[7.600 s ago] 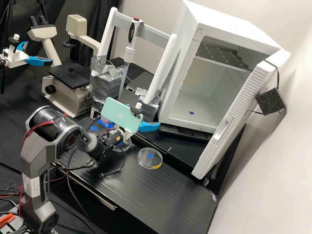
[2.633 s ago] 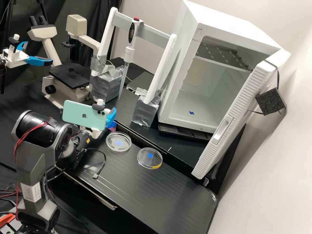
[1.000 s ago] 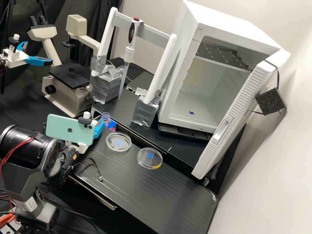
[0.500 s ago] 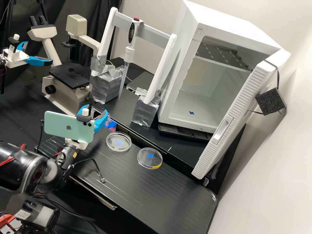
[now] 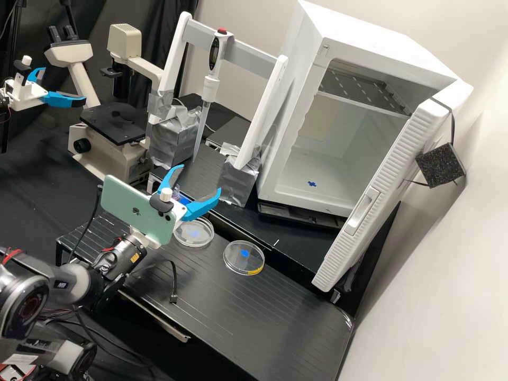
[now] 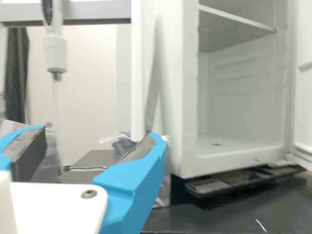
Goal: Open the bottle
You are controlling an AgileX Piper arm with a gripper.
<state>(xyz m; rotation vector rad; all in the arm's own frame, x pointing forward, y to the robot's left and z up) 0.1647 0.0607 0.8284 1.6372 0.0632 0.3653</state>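
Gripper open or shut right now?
Open: the gripper has its two blue fingers spread well apart in both the high and wrist views, with nothing pinched between them.

The gripper (image 5: 200, 178), fingers spread, is near the table's (image 5: 254, 317) far edge, a pale green phone (image 5: 119, 201) mounted on it. One finger partly hides a clear bottle (image 5: 176, 191). A round dish (image 5: 196, 239) and a second dish (image 5: 235, 262) lie apart along that edge, a white cabinet (image 5: 292, 132) beyond.
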